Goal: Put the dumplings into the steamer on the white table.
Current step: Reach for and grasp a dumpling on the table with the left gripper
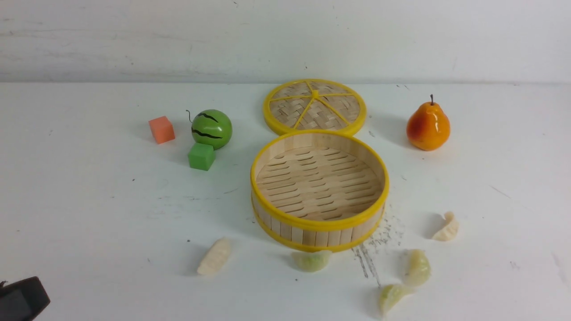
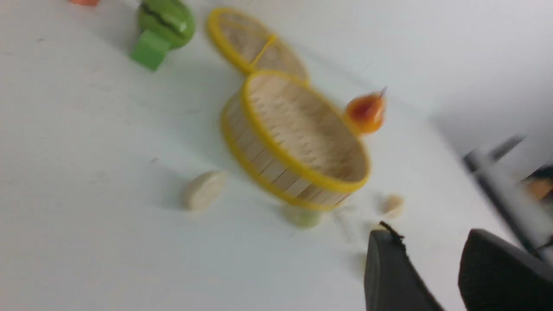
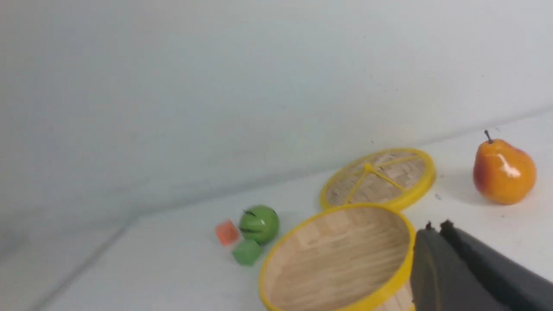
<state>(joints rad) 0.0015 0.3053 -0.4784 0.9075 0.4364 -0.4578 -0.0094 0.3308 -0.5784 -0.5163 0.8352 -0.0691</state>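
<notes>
- All five dumplings lie on the bench (image 1: 111, 232); the steamer (image 1: 319, 185) is empty, so nothing appears to have been placed.
- The left fingers (image 2: 425, 263) are parted, with nothing held; the right fingers (image 3: 432, 231) are closed together on nothing, and could knock a dumpling aside if lowered unopened.
- The green-tinged dumpling (image 1: 312, 261) sits right against the steamer's near wall; the basket could be bumped or shoved by a descent there.
- Two dumplings, the upright-looking one (image 1: 418, 267) and its neighbour (image 1: 392, 298), nearly touch; one could be nudged during a grasp at the other.
- Glossy, curved sides could cause slipping if pinched off-centre.
</notes>
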